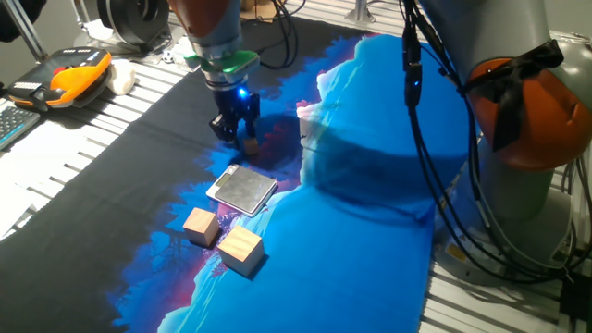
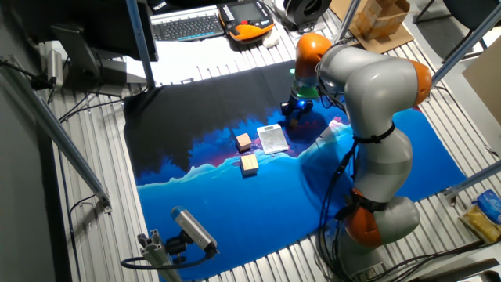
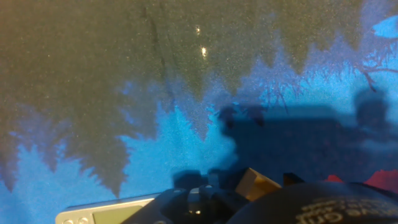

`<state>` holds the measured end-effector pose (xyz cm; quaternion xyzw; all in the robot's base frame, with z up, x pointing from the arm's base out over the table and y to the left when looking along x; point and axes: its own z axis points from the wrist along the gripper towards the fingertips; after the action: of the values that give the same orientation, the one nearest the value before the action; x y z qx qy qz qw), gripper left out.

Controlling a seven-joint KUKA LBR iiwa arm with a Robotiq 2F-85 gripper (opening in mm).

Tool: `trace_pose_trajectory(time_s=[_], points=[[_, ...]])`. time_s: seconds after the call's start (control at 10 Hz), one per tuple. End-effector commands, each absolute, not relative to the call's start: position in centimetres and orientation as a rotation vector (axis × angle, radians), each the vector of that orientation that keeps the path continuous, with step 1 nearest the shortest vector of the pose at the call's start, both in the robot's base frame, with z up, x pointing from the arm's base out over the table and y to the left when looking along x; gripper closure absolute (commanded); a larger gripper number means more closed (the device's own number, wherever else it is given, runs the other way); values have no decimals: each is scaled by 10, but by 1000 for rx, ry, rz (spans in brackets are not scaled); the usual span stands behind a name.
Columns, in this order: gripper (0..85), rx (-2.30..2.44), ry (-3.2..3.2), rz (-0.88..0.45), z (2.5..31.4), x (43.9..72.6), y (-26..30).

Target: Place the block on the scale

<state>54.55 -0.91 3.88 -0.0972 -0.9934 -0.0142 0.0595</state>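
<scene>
While low, tool [image 1: 237, 131] around block [image 1: 250, 143].

The small light-brown wooden cube [image 1: 250, 143] sits on the dark cloth just beyond the scale, tilted slightly. The thin square scale with dark grey top and white rim [image 1: 242, 189] lies flat at the black-blue boundary, its top bare.

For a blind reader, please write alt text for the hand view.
The gripper fills the bottom edge with a light-brown block at its fingers, above blue-and-black cloth. The scale's white edge shows at bottom left.
</scene>
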Motion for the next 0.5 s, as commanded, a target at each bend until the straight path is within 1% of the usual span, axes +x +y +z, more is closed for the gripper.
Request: trace_pose_trajectory(time_s=[0.0, 0.1, 0.2, 0.4], points=[[510, -296, -3002, -40, 38, 545, -10], [510, -312, -3015, -48, 38, 545, -10], [680, -310, -3021, -47, 38, 545, -10], [680, -276, -3021, -57, 38, 545, -10]])
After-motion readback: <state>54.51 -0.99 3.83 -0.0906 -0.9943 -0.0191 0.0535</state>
